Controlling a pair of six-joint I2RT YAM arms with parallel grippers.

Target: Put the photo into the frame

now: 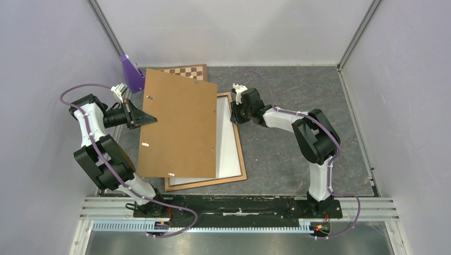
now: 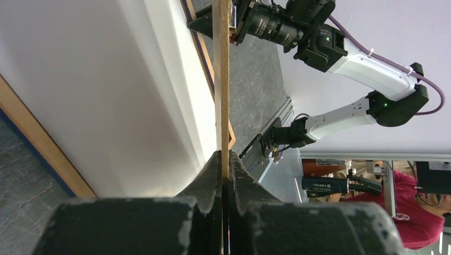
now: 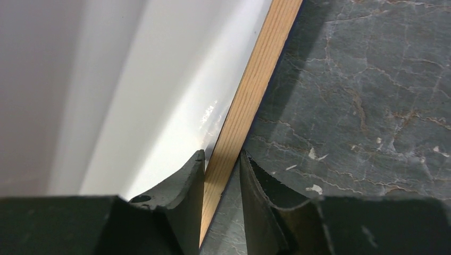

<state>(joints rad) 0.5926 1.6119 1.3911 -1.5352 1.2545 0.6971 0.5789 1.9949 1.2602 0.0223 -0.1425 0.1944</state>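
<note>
Left tool (image 2: 224, 159) pinches backing board (image 2: 221, 79); right tool (image 3: 220, 155) straddles the frame (image 3: 260, 69).

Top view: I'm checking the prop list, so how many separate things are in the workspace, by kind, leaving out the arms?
backing board: 1
picture frame: 1
photo, white side up: 1
chessboard: 1
purple stand: 1
Total: 5

Frame (image 3: 250, 101): grained light wood. Photo (image 3: 159, 106) back: glossy white. Backing board (image 1: 178, 125): matt brown. My right gripper (image 3: 222, 156) pads: matt black.
</note>
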